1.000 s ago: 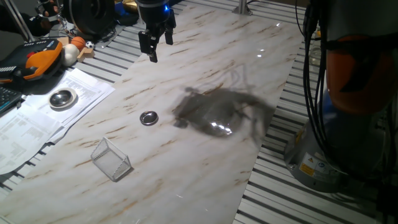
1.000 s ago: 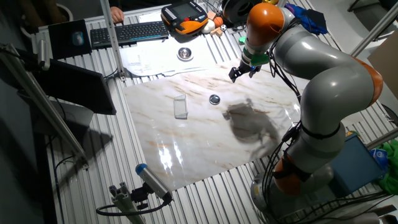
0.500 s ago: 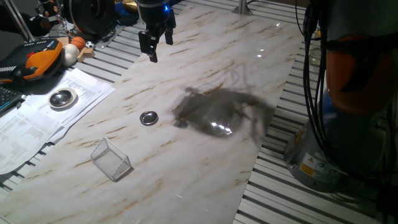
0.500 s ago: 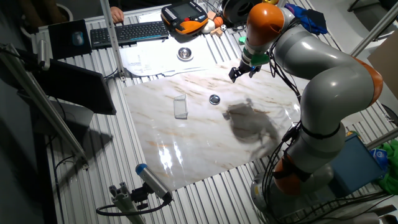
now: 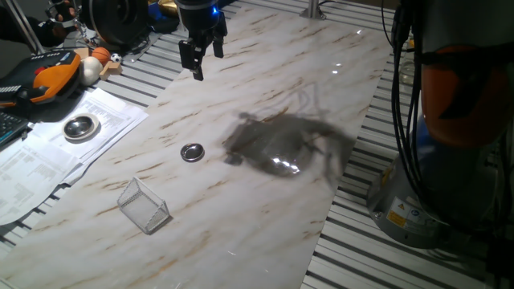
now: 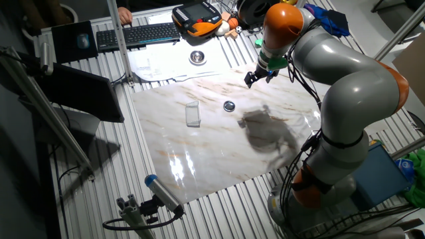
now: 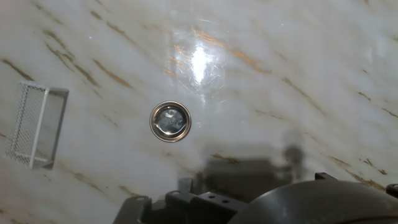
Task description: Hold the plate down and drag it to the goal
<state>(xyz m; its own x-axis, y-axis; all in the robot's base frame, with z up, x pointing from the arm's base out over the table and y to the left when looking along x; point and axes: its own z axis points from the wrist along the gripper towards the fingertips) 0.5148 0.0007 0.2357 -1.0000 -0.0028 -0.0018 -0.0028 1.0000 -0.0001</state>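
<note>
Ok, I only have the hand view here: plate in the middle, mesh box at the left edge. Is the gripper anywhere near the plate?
Observer: No. The gripper hangs well above the marble top, off to one side of the plate.
Operator: Anything lying between the plate and the goal?
Observer: Nothing; it is bare marble from the plate to the goal.
Operator: Is there anything else shiny I might confuse with it?
Observer: Yes, a larger silver dish sits on papers beside the marble, outside your view.
</note>
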